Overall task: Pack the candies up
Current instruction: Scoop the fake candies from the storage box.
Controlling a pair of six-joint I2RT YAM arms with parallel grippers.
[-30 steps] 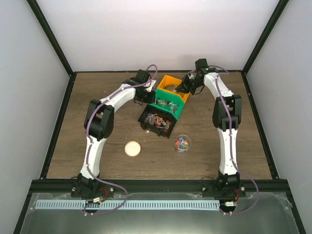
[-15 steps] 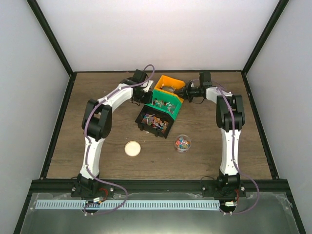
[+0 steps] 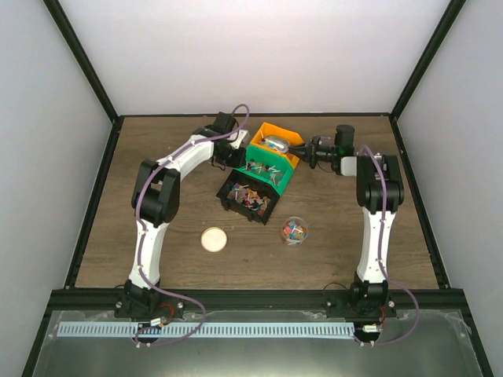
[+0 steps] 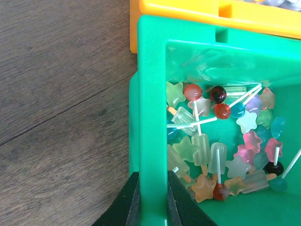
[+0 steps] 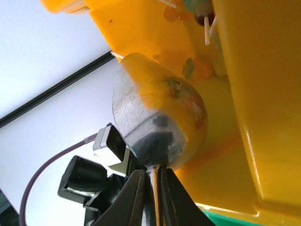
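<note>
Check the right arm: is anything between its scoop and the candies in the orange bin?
Nothing visible does. The right gripper is shut on the handle of the scoop, whose bowl sits inside the open orange bin. A few candies lie just past it, near the bin wall.

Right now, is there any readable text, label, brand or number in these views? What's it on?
None. No lettering shows on the orange bin, green bin, black bin, scoop or round lid. The candies show no print up close; in the top view they are too small to tell.
</note>
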